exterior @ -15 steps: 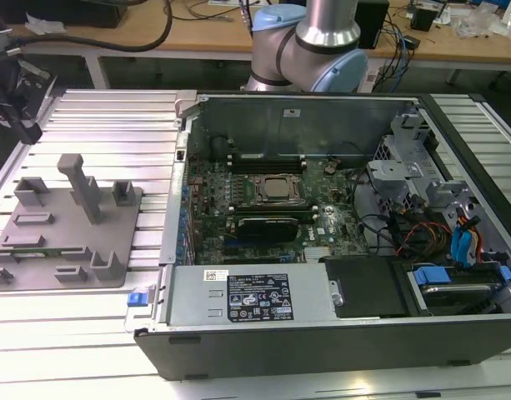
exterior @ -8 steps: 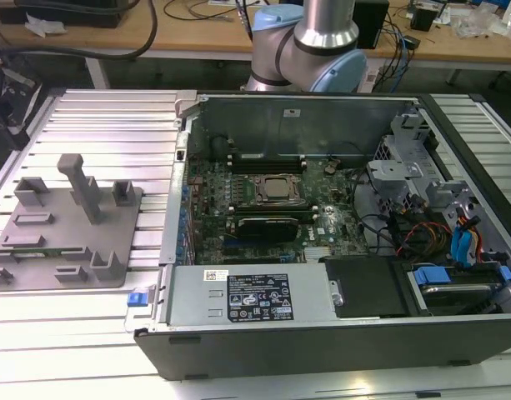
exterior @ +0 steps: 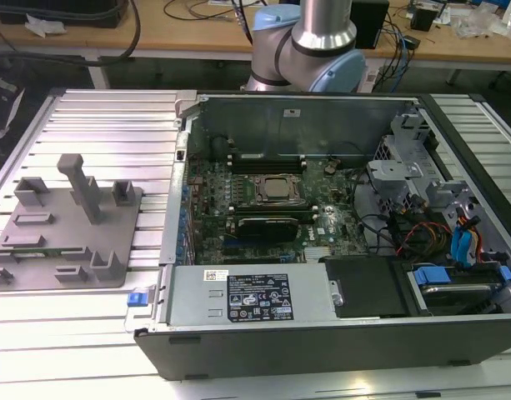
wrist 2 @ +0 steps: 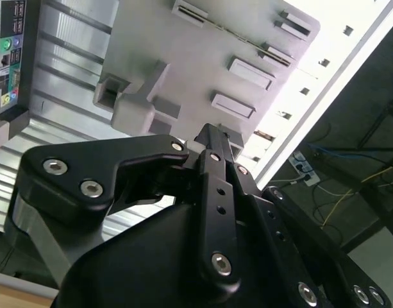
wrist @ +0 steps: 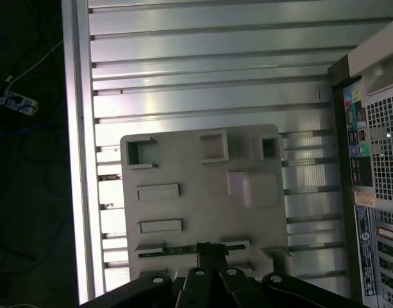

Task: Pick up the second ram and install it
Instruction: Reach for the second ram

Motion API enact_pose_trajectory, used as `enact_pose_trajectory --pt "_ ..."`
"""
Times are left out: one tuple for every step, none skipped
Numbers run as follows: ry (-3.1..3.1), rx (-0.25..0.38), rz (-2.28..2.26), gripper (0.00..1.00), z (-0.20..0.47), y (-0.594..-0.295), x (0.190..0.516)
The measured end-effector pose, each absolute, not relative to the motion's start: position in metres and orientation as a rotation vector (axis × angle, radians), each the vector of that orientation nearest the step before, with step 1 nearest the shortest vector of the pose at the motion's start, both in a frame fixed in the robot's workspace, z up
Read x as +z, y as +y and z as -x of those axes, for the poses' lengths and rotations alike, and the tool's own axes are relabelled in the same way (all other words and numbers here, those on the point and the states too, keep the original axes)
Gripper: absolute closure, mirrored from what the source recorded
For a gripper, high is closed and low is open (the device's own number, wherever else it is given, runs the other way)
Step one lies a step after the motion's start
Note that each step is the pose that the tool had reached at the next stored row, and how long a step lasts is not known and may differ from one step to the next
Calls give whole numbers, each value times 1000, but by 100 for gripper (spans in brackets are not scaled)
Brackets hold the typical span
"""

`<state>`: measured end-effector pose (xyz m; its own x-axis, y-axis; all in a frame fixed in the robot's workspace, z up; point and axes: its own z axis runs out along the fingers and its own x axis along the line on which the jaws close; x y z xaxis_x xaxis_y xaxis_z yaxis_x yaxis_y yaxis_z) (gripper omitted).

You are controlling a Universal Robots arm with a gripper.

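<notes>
Evidently pick stage: fingers pinched together, empty, well above ram in fixture; grasping needs them opened astride it.

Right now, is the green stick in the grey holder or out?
In: the second ram lies in a slot of the grey holder, by the end effector.

The arm extends past the exterior view's top edge. The gripper points downward, fingertips closed together.
</notes>
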<state>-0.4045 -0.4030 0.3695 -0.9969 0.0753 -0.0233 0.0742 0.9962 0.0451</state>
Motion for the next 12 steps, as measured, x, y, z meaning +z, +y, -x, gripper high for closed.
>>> enact_pose_trajectory --pt "3114 69 -117 92 408 -403 369" --pt "3114 69 -117 92 410 -403 368" --pt "3114 69 -117 92 411 -403 368" --pt "3114 69 -116 92 414 -403 367" --pt "3114 69 -117 92 416 -403 366" --pt "3113 69 -116 92 419 -404 364" --pt "3114 69 -117 92 419 -405 360" --pt "3114 69 -117 92 419 -408 354" --pt "3114 69 -117 92 419 -410 349" --pt "3114 69 -117 92 419 -412 345" --pt "3114 69 -117 92 419 -415 341" --pt "3114 69 -117 92 419 -416 337"
